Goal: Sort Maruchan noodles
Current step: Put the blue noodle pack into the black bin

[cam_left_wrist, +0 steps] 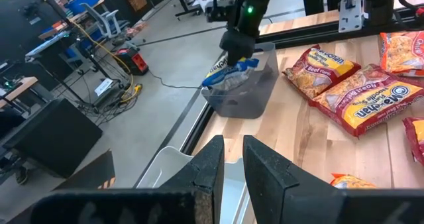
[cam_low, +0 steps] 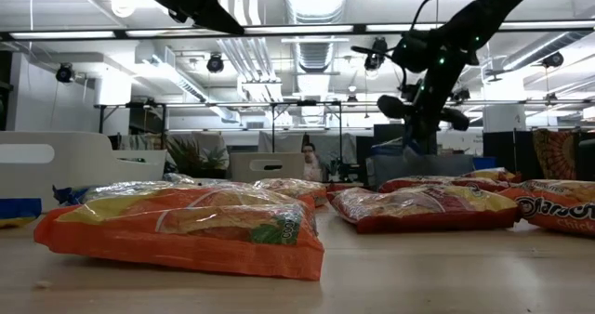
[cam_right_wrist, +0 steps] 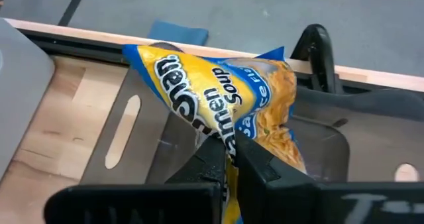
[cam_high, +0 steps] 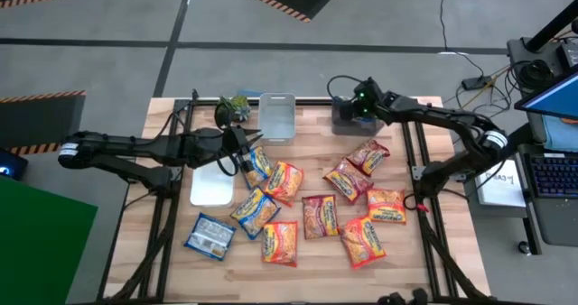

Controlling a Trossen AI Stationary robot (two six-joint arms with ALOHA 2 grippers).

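Note:
Several Maruchan packets lie flat on the wooden table: orange ones (cam_high: 280, 242), red ones (cam_high: 321, 217) and blue-and-yellow ones (cam_high: 257, 165). My right gripper (cam_right_wrist: 228, 154) is at the far edge, over a dark grey bin (cam_high: 346, 117), and is shut on one blue-and-yellow packet (cam_right_wrist: 218, 91). In the left wrist view this packet (cam_left_wrist: 228, 75) hangs at the bin's (cam_left_wrist: 255, 95) opening. My left gripper (cam_left_wrist: 228, 158) hovers left of centre between a white tray (cam_high: 210, 186) and a clear bin, its fingers a narrow gap apart and holding nothing. My right gripper pinches the blue-and-yellow packet between its two fingers at a crumpled part near one end (cam_right_wrist: 228, 141). It comes from above, pointing down. The packet hangs below the gripper (cam_left_wrist: 238, 48), crumpled, with its lower end (cam_left_wrist: 222, 81) inside the dark bin's rim.
A clear bin (cam_high: 277, 115) stands at the far edge beside the dark one, with a small green plant (cam_high: 233, 109) to its left. A blue packet (cam_high: 209, 235) lies near the front left. Black frame rails run along the table's sides (cam_high: 418, 174).

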